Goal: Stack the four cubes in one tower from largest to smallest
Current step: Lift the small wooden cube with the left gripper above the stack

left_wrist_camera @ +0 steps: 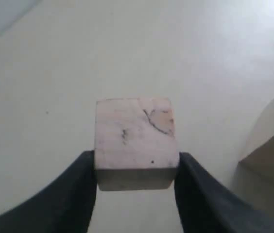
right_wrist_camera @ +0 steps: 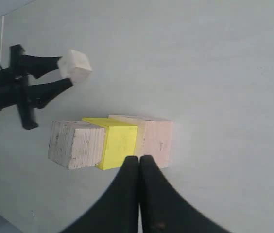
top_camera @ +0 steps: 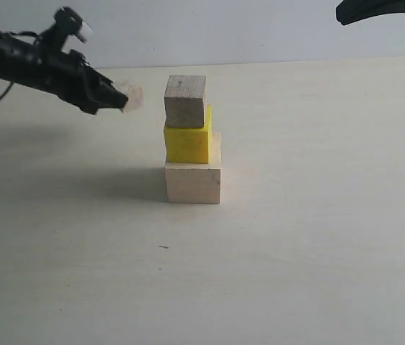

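A three-cube stack stands mid-table: the large pale wood cube [top_camera: 193, 183] at the bottom, the yellow cube [top_camera: 187, 144] on it, the small wood cube [top_camera: 185, 101] on top. The right wrist view shows the same stack: large cube [right_wrist_camera: 157, 141], yellow cube [right_wrist_camera: 118, 142], small cube [right_wrist_camera: 75, 144]. My left gripper [top_camera: 120, 100] hovers left of the stack's top, shut on the smallest wood cube [top_camera: 133, 97], which fills the left wrist view [left_wrist_camera: 136, 141] between both fingers. My right gripper [right_wrist_camera: 139, 160] is shut and empty, high at the upper right [top_camera: 346, 14].
The pale tabletop [top_camera: 317, 237] spreads all around the stack, with a light wall behind it. The left arm [top_camera: 23, 61] and its cable reach in from the left edge.
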Motion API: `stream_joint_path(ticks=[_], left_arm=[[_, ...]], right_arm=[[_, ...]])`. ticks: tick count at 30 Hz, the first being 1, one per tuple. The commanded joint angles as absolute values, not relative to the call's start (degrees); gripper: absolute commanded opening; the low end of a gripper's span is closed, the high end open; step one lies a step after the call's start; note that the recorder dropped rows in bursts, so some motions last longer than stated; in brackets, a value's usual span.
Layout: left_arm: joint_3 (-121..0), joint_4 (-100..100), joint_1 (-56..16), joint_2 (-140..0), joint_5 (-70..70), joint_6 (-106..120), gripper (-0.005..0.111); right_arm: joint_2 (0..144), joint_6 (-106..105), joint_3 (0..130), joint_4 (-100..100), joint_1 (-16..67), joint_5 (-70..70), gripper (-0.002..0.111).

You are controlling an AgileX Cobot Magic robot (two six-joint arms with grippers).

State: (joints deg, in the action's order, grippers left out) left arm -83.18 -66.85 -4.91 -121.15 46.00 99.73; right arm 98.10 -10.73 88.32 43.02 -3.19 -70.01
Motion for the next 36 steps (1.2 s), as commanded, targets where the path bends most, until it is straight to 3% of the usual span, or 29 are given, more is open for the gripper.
stream_joint_path(ticks=[1,11,27,36], left_arm=[[-83.4,-66.1,-1.0,-113.2,55.7,98.4,0.000],[-83.4,-62.6,-2.4,-104.8,70.0,97.9,0.000],[-93.0,-55.9,-12.7,-104.7,70.0,91.0,0.000],[-94.3,-55.8,-14.9,-108.1,70.0,96.4,0.000]], right_arm=[[97.4,-10.9,88.4,43.3,-3.3,-70.0,0.000],[97.4,-10.9,88.4,43.3,-3.3,-70.0,0.000],[97.4,-10.9,88.4,44.1,-3.3,-70.0,0.000],[97.4,-10.9,88.4,44.5,-3.3,-70.0,0.000]])
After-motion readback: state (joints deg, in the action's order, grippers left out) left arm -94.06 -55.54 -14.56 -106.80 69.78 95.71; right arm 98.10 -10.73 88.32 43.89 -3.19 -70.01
